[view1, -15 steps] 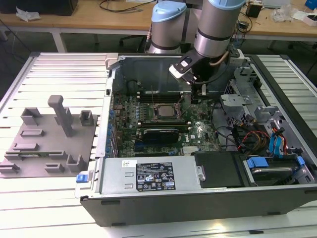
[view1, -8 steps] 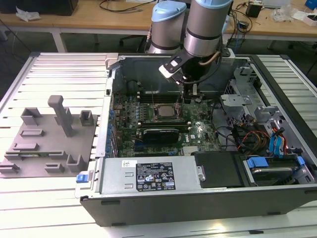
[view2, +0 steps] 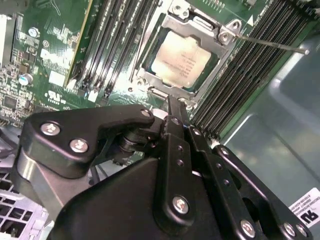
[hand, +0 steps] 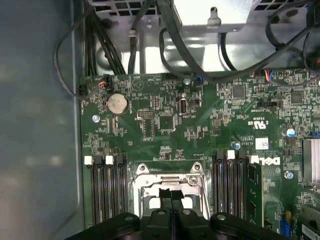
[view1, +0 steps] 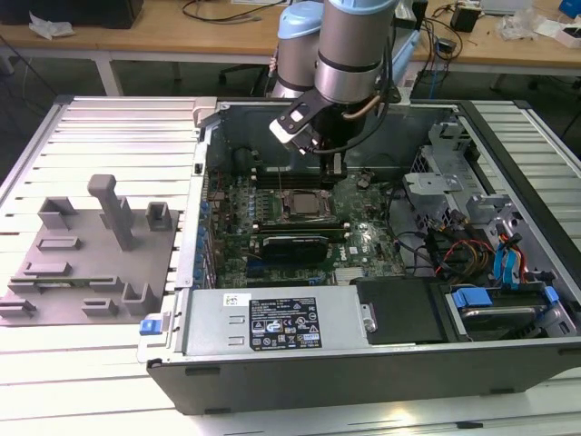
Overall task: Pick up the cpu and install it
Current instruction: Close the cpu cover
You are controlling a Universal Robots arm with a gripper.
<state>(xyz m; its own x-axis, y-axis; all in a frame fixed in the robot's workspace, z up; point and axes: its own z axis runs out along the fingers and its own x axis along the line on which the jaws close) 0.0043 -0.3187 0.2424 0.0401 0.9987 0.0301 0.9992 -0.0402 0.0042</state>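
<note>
The cpu (view2: 182, 60), a flat square chip with a silver-grey top, lies in the metal-framed socket (view2: 150, 75) on the green motherboard (view1: 363, 238); the exterior view shows the cpu (view1: 304, 205) mid-board. My gripper (view1: 335, 169) hangs just above the board, beside the socket on its far side and apart from the chip. In both wrist views the black fingers are pressed together with nothing between them: gripper (view2: 172, 102), gripper (hand: 171, 194). In the first wrist view the fingers cover the middle of the socket frame (hand: 142, 172).
The open computer case (view1: 272, 372) holds memory slots (view2: 250, 75) on both sides of the socket, a thin metal socket lever (view2: 272, 44), cables (view1: 445, 250) and drive bays (view1: 508, 309) at the exterior view's right. A grey fixture plate (view1: 64, 272) with upright blocks lies at its left.
</note>
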